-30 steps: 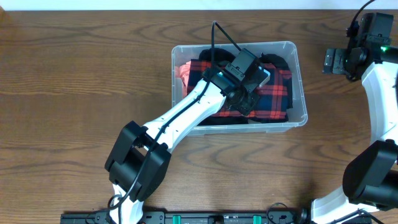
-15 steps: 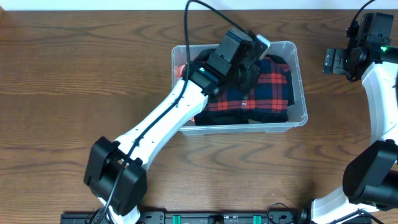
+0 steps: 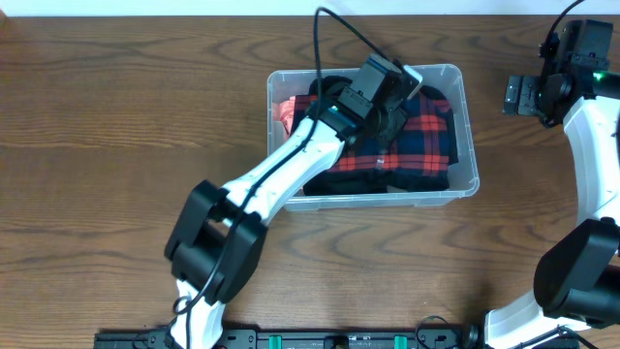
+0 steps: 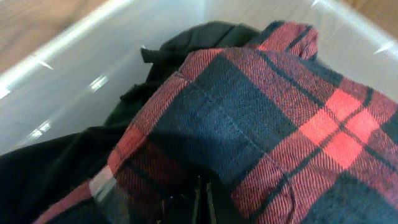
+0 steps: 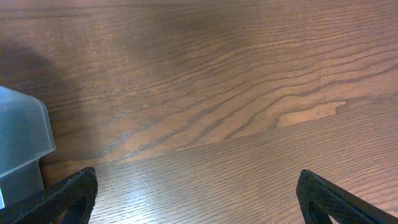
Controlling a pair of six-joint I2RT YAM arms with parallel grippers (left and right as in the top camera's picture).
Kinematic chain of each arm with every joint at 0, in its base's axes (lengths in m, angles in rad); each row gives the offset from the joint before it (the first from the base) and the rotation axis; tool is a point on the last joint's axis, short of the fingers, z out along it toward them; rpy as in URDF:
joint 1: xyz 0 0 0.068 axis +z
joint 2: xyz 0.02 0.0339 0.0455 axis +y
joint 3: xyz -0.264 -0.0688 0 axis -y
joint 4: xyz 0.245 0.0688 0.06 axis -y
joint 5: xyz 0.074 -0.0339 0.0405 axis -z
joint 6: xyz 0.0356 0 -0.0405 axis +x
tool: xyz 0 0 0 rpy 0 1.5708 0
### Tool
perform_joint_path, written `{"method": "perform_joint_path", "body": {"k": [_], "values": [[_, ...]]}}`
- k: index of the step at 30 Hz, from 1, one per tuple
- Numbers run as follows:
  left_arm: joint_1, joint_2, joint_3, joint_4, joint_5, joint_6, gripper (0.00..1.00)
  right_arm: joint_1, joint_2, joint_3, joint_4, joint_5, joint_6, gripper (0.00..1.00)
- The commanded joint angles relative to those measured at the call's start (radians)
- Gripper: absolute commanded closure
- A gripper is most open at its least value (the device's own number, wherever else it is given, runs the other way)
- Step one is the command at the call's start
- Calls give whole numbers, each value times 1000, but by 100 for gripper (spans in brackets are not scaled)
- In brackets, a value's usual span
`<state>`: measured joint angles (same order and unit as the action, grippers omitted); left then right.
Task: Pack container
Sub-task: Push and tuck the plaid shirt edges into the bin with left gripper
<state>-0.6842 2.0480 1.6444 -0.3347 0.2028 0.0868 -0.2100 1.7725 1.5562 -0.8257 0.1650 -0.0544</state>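
The clear plastic container (image 3: 468, 173) stands at the table's centre right, filled with clothes. A red and navy plaid shirt (image 3: 426, 136) lies on top, over a black garment (image 3: 339, 182), with a pink cloth (image 3: 283, 111) at the left end. My left gripper (image 3: 386, 118) reaches down into the container onto the plaid shirt (image 4: 249, 124). Its fingertips (image 4: 202, 202) are pressed together against the cloth, and the black garment (image 4: 205, 37) and container wall (image 4: 74, 74) lie beyond. My right gripper (image 3: 515, 95) is open and empty over bare table (image 5: 199, 186), right of the container.
The container's frosted corner (image 5: 22, 140) shows at the left edge of the right wrist view. The left arm's black cable (image 3: 334, 34) loops above the container's far rim. The wooden table (image 3: 116, 116) stretches out to the left.
My left gripper moved from the container's front middle toward its far rim, then settled a little right on the plaid shirt. The right arm has not moved.
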Motion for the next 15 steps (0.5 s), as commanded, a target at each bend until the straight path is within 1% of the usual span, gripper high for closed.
{"method": "perform_joint_path", "body": {"k": [1, 5, 8, 11, 15], "values": [[1, 11, -2, -10, -12, 17, 94, 1, -16, 16, -1, 0, 16, 1], [12, -77, -2, 27, -13, 18, 94, 1, -16, 16, -1, 0, 16, 1], [31, -150, -2, 27, -13, 18, 94, 1, -16, 16, -1, 0, 16, 1], [64, -187, -2, 6, -21, 17, 94, 1, -16, 16, -1, 0, 16, 1], [117, -186, -2, -64, -65, 17, 94, 1, -16, 16, -1, 0, 16, 1]]}}
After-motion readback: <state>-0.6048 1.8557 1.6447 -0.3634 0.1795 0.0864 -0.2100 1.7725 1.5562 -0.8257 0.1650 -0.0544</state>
